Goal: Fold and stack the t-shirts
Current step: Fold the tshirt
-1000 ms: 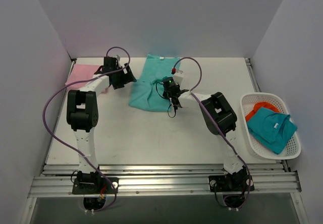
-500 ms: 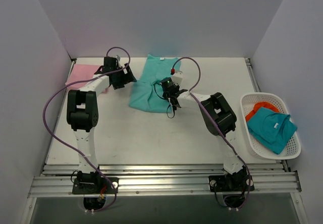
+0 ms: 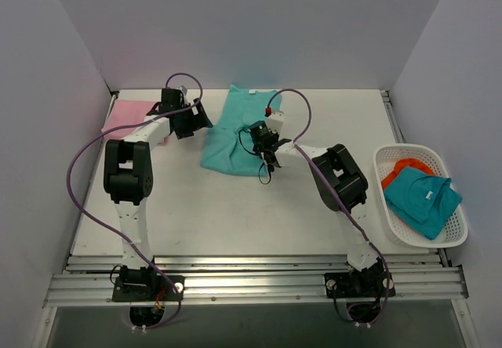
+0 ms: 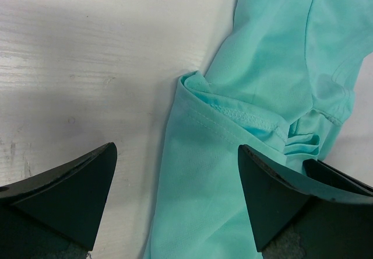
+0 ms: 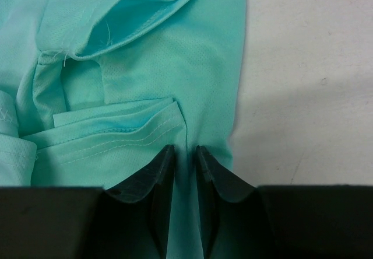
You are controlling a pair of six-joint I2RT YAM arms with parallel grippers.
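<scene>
The turquoise t-shirt lay partly folded at the middle of the surface's far edge. The pink t-shirt sat in the far left corner. The right pincer was low on the turquoise cloth, its jaws a narrow slit apart. Whether it pinched the fabric or merely rested on it could not be told. The left pincer hung released and wide over the shirt's left edge. The turquoise fold seemed mid-step; the next move probably called for a sure grip on both sides.
</scene>
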